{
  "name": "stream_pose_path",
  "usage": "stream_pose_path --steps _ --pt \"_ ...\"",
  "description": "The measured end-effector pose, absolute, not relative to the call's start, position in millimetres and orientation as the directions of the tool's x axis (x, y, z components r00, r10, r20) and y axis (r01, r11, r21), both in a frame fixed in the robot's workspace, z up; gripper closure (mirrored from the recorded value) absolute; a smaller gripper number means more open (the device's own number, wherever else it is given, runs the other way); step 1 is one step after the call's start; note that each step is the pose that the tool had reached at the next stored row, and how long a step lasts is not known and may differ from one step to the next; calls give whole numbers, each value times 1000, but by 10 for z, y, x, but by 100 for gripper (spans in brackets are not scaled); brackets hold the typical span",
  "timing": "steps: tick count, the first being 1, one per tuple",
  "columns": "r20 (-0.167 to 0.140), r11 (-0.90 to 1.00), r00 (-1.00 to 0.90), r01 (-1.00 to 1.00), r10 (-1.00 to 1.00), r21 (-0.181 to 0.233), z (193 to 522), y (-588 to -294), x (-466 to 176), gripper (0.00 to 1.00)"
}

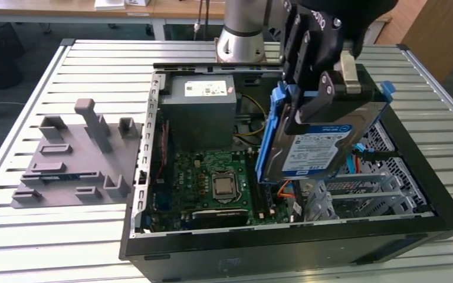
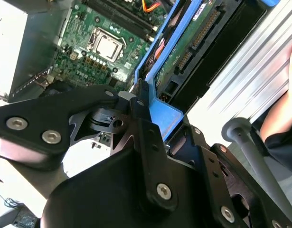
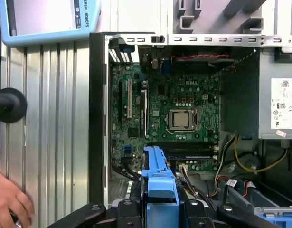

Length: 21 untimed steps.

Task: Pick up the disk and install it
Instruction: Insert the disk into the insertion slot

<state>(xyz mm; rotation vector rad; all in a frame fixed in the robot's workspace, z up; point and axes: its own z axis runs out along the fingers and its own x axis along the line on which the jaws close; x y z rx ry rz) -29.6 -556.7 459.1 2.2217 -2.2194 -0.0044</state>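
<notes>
Silver slatted table (image 1: 53, 236) bearing open black case (image 1: 289, 244), motherboard (image 1: 210, 183) exposed. Best lowered slowly, by the look of it: level the steep tilt, square blue bracket (image 3: 157, 183) to the drive bay, steer clear of cables (image 1: 285, 190) beneath. Disk (image 1: 321, 150) aloft over case's end at the exterior view's right, label outward, hanging directly below gripper (image 1: 325, 100). Gripper closed firmly on disk's upper end, pinching across bracket.
</notes>
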Motion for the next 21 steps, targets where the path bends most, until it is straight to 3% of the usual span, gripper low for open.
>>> stream_pose_path --steps 21 --pt "4 -1 1 -1000 -1000 3 4552 -5685 -62 64"
